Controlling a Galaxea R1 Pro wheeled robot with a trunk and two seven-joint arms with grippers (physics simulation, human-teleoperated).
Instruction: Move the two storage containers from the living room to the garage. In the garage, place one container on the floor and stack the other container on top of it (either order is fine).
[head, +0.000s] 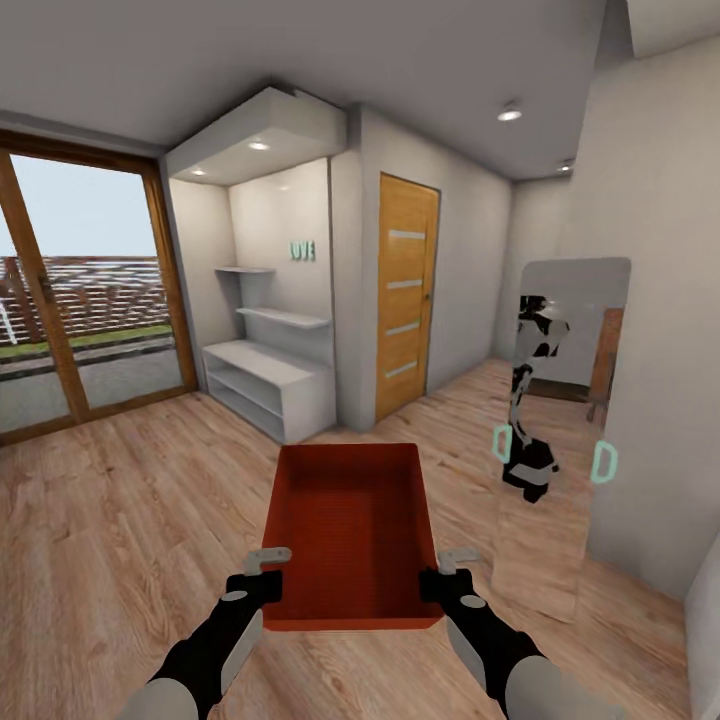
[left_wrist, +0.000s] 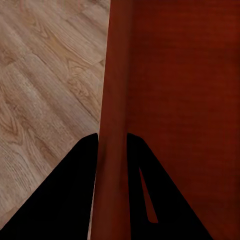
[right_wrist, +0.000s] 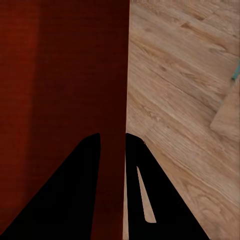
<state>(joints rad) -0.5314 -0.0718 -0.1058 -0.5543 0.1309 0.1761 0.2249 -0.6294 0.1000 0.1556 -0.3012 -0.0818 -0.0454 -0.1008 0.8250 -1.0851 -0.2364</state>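
I hold one red-orange storage container in front of me, open top up, above light wood-plank flooring. My left gripper is shut on its left wall near the front corner. My right gripper is shut on its right wall. In the left wrist view the container's wall runs between the two dark fingers. The right wrist view shows the same on the other side, the wall pinched between the dark fingers. The bin is empty inside.
Ahead stands a tan door with glass slats in a pale wall. To its left is a white shelf alcove. Glass patio doors fill the left wall. A tall mirror leans at the right, reflecting the robot. A hallway opens between door and mirror.
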